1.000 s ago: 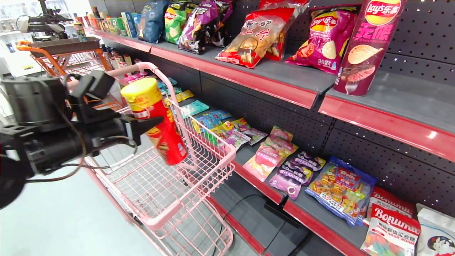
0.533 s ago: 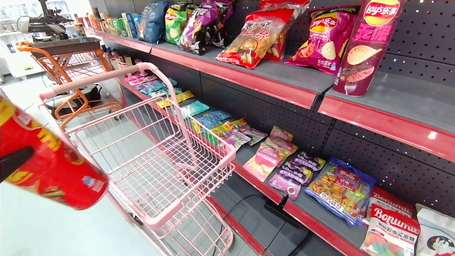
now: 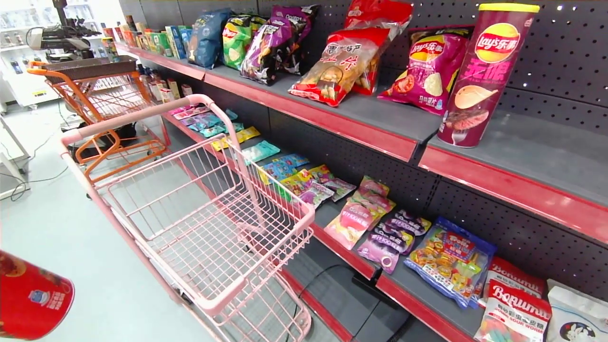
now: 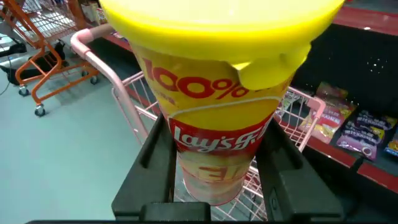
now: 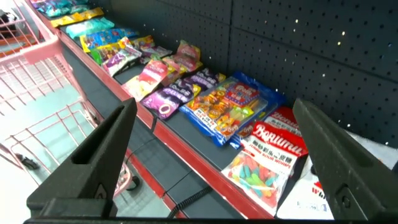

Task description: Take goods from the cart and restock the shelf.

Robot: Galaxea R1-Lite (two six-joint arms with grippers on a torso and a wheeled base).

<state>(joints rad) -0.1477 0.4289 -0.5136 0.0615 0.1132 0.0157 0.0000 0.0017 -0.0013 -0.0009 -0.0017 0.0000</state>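
My left gripper is shut on a red chip can with a yellow lid, one black finger on each side of it. The can's red base shows at the lower left of the head view, over the floor and left of the pink cart. The cart's wire basket holds nothing. On the upper shelf a purple chip can stands upright next to chip bags. My right gripper is open with nothing in it, above the lower shelf's candy bags.
An orange cart stands behind the pink one. Chip bags line the upper shelf, with bare shelf to the right of the purple can. Candy bags cover the lower shelf. A black cable lies on the bottom shelf under it.
My left gripper has carried the red can from above the cart off to the left, to the head view's lower left corner. The head camera has shifted a little.
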